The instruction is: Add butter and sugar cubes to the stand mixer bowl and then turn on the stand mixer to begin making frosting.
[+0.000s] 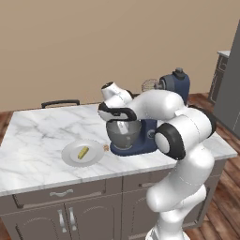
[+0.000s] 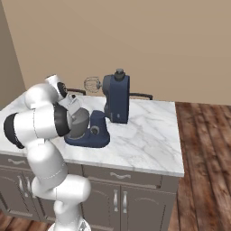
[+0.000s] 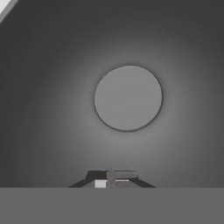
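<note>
The navy blue stand mixer (image 1: 161, 110) stands on the white marble bench (image 1: 37, 136), its bulky head tipped back so that the wire whisk (image 1: 149, 85) points sideways to the left, out over the bowl's side. On the mixer's flat base sits the deep round grey metal bowl (image 1: 123, 134), in front of the mixer's upright column. The white arm reaches over from the near side, and its hand hangs directly above the bowl's mouth, with the two-finger tool (image 3: 114, 178) pointing down into it. In the hand view the tool's dark tips stand a little apart with a small brown sugar cube held between them; beyond them lies the bowl's smooth grey inner wall and its flat round bottom, with nothing lying on that bottom.

Just to the left of the mixer's base, as seen from the left base camera, rests a flat round grey-white plate (image 1: 70, 157). The small yellow rectangular stick of butter (image 1: 83, 153) lies on the plate, near its middle. Another tiny tan-brown sugar cube (image 1: 106, 147) sits at the plate's edge on the side nearest the mixer, between plate and mixer base.
</note>
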Motion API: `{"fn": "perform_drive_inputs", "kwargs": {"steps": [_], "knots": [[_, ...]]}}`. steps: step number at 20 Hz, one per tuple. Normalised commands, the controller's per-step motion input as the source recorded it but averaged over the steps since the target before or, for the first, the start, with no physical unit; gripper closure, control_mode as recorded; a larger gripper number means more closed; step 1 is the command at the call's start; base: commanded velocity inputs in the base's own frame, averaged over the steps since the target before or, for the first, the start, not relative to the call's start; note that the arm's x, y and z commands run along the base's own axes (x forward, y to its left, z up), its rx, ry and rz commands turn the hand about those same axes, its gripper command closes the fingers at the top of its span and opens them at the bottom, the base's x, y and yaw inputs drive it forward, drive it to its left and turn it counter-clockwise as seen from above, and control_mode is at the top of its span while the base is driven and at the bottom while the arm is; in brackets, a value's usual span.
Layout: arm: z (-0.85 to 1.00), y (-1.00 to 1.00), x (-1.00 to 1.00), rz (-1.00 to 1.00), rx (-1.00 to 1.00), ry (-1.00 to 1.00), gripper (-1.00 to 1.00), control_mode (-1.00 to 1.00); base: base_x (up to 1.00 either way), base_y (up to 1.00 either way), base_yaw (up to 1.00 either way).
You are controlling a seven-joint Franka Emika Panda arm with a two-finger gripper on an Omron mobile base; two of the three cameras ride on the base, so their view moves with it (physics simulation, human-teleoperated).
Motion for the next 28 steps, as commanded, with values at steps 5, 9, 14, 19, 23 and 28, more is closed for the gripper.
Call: {"fn": "perform_drive_inputs", "kwargs": {"steps": [5,9,14,19,23,28], "knots": [[-0.27,0.22,0.11,0.00,0.00,0.00,1.00,-1.00,0.00,0.00,0.00],[-0.29,0.12,0.24,0.00,0.00,0.00,1.00,-1.00,0.00,0.00,0.00],[-0.32,0.10,0.22,0.00,0.00,0.00,-1.00,-1.00,0.00,0.00,0.00],[-0.14,0.02,0.02,0.00,0.00,0.00,-1.00,-1.00,0.00,0.00,0.00],[0.15,0.00,-0.06,0.00,0.01,0.00,-1.00,-1.00,0.00,0.00,0.00],[0.40,0.10,-0.16,0.00,0.01,-0.04,-1.00,-1.00,0.00,0.00,0.00]]}}
